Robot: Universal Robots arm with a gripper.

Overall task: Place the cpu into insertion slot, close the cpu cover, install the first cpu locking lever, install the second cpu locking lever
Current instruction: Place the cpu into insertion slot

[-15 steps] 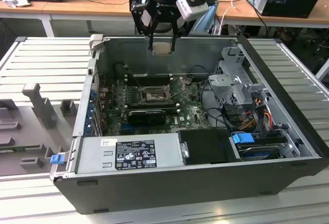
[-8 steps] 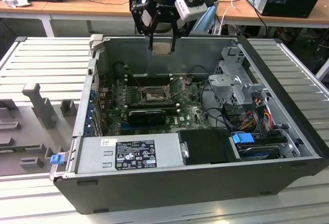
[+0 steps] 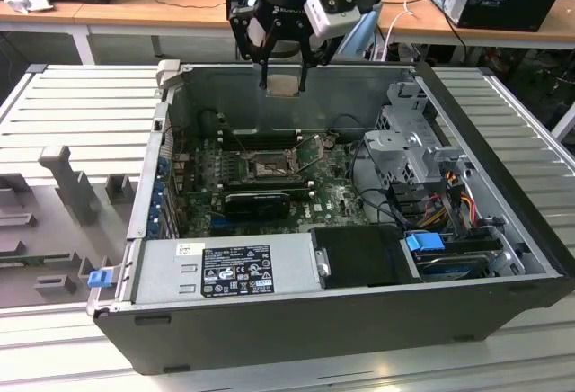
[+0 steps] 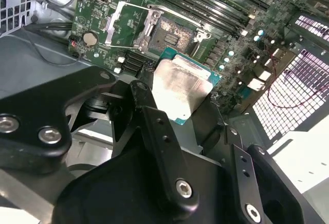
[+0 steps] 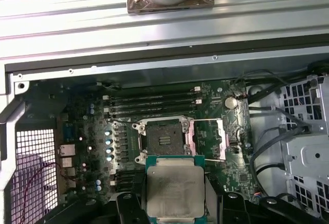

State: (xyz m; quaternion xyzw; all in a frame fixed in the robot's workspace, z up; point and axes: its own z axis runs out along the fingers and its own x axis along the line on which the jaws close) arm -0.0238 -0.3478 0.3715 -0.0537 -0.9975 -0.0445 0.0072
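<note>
Sticker: power supply label (image 3: 235,271), print unreadable.
Socket: insertion slot (image 3: 267,167) bare, cpu cover (image 5: 208,139) swung open beside it.
Arm: gripper (image 3: 284,75) hangs above the case (image 3: 503,257) back wall, fingers (image 4: 149,111) pinching the cpu (image 5: 175,193) by its edges, clear of the board (image 3: 332,199).

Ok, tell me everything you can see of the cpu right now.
The cpu is a flat square chip: a pale, mottled silver-beige metal lid on a green board that shows as a thin border. The gripper holds it by two opposite edges, metal face toward both wrist cameras. It hangs in the air above the open case, clear of the slot, which lies bare with its cover swung open.
</note>
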